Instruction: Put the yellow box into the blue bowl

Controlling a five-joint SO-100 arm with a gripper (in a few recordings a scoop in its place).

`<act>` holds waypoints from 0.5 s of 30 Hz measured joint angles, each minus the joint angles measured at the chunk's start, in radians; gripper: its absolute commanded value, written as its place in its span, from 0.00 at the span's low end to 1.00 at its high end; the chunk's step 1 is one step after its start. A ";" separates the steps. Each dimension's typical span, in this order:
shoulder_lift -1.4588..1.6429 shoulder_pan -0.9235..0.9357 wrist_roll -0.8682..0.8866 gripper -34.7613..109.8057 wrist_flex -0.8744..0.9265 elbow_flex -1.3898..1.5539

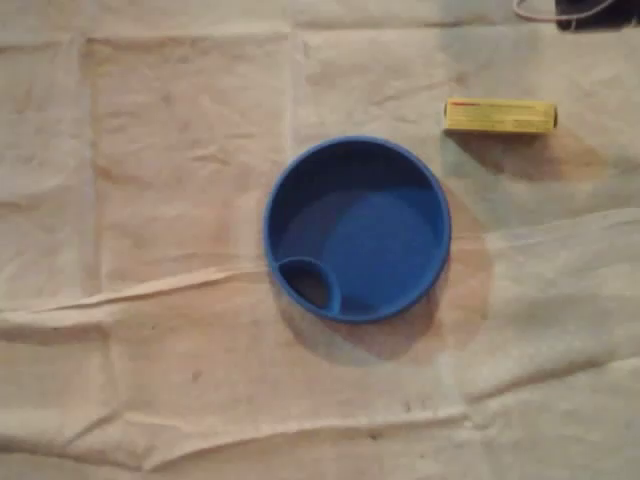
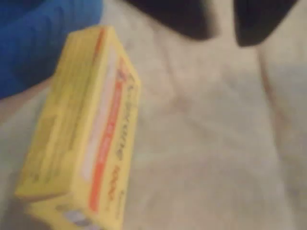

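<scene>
While the yellow box (image 1: 500,116) lies flat on the creased pale cloth (image 1: 150,200), its long side runs across the overhead view, up and to the right of the blue bowl (image 1: 357,229) and clearly apart from the bowl's rim. The bowl sits near the middle of the cloth, with a small ring-shaped handle inside its lower left rim. A dark shape (image 1: 585,12) is cut off at the top right edge of that view, near the box but not touching it, and too little of it shows to tell which part it is. In the wrist view the box (image 2: 86,139) looms large and blurred at the left, one end close to the lens, with an orange-red stripe and a pale band along its side face. The bowl (image 2: 33,43) is a blue mass in the upper left corner, just beyond the box's far end. The pincer (image 2: 224,38) appears as two dark, blurred fingers (image 2: 168,17) at the top edge, standing apart with bare cloth (image 2: 216,143) between them. The box rests below and to the left of the fingers, outside their gap and touched by neither.
</scene>
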 measured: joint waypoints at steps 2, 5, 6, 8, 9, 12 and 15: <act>0.000 0.000 0.000 0.43 0.000 0.000; 0.000 0.000 0.000 0.50 0.000 0.000; 0.000 0.000 0.000 0.51 0.000 0.000; 0.000 0.000 0.000 0.53 0.000 0.000; 0.000 0.000 0.000 0.54 0.000 0.000; 0.000 0.000 0.000 0.54 0.000 0.000; -0.006 0.000 0.000 0.54 -0.003 0.000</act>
